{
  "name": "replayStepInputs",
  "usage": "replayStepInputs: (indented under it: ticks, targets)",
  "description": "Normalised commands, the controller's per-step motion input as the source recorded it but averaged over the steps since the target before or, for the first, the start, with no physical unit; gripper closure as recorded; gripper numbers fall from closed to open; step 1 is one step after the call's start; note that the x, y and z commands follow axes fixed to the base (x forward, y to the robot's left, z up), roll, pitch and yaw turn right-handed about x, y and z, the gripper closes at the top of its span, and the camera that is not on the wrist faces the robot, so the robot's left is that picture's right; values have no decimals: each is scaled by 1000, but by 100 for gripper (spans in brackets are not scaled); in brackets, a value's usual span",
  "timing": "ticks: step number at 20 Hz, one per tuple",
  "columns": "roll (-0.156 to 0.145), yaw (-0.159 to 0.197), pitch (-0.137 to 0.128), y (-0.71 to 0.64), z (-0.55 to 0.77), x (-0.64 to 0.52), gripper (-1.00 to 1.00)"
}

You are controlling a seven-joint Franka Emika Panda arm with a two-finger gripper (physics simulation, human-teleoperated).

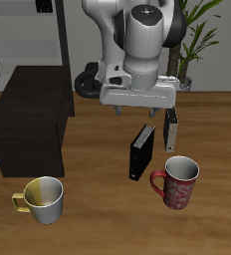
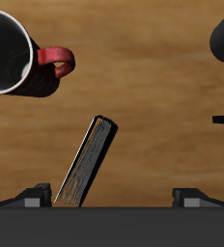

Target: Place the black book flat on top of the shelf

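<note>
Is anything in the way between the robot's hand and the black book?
Nothing visible. The hand hangs open right above the black book, with only air between them. The red mug stands beside the book, nearer the table's front edge, and a smaller dark book stands just behind, neither under the hand.

A wooden table (image 1: 88, 214) with brown grain fills the foreground. Behind it, a tall grey open rack (image 1: 33, 30) stands against a pale wall (image 1: 78, 25). A green potted plant (image 1: 199, 35) rises at the back. The light is soft and even.
</note>
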Motion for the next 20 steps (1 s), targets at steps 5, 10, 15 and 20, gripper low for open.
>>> replayStepInputs:
  ticks: [5,10,15,20]
  targets:
    - [31,-35,30,110,-367,64,-100]
    - [9,-20,4,23,-363,5,-100]
    - [13,5,-9,81,-309,-60,-100]
    - [10,-11,56,20,-430,31,-100]
